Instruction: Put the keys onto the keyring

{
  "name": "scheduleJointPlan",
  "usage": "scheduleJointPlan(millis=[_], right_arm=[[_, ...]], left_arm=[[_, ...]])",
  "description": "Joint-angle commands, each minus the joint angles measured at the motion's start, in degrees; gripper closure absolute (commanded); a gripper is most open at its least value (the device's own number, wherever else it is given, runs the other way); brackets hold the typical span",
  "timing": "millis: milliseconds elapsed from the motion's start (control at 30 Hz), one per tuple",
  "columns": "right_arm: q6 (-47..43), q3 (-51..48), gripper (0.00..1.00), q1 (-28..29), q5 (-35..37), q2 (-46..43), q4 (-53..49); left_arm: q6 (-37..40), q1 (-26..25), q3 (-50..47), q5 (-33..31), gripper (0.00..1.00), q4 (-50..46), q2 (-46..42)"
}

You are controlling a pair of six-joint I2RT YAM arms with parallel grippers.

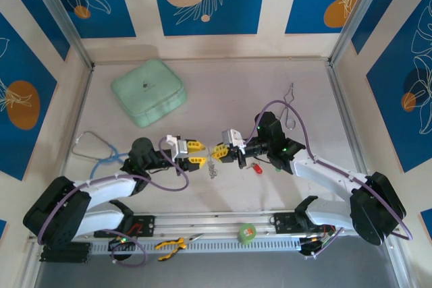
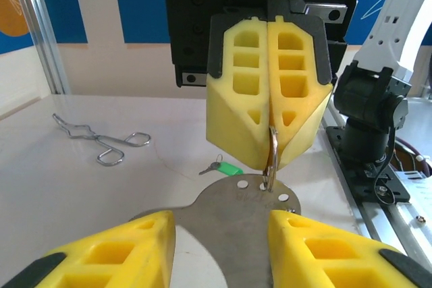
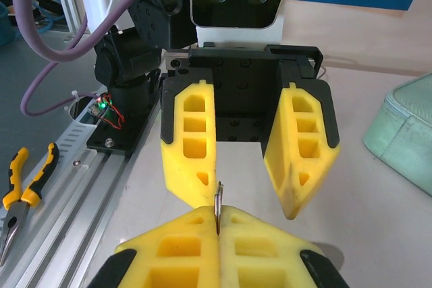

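- The thin silvery metal keyring [image 2: 273, 156] stands upright just right of centre in my left wrist view. Its long axis runs top to bottom of the frame.
- Its top end is pinched in the opposite claw. Its bottom end goes through a hole in a flat silvery metal tag with small punched holes [image 2: 233, 224].
- The tag's long axis runs from the keyring down to the bottom edge of that frame, and it gets wider toward the camera.
- On my right wrist view the keyring is edge-on, just a thin vertical sliver at low centre.
- The right gripper [image 3: 217, 215] has its yellow foam fingers pressed together, clamped on the keyring.
- The left gripper [image 3: 246, 202] has its fingers apart, one on each side of the tag. The lower-right one in the left wrist view seems to meet the tag's edge, but I can't tell if it really touches. On the other side a bit of table shows between finger and tag.
- In the top view the two claws sit tip to tip at mid-frame, with the tag just below them.
- The small silver key with a green plastic head [image 2: 226, 167] lies flat on the white table [image 2: 67, 193] at centre frame, beyond the tag. Its blade points frame-left.
- The small key with a red plastic head [image 1: 256, 168] is on the table just right of centre in the top view, by the right wrist. Its blade points frame-left.
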Motion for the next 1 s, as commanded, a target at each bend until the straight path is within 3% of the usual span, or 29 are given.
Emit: scheduleJointPlan(millis=[0,433,967], right_arm=[[-0.2,1.9,1.0,0.6,0.0,0.0,0.0],[-0.8,3.3,1.0,2.3,2.2,2.0,-0.9],[-1.3,4.6,1.0,3.2,5.1,3.9,-4.0]], left_arm=[[-1.0,-0.7,1.8,3.2,0.61,3.1,0.1],[-1.0,-1.3,1.9,3.9,0.78,0.9,-0.9],[-1.2,-1.6,1.6,3.0,0.8,0.7,-2.0]])
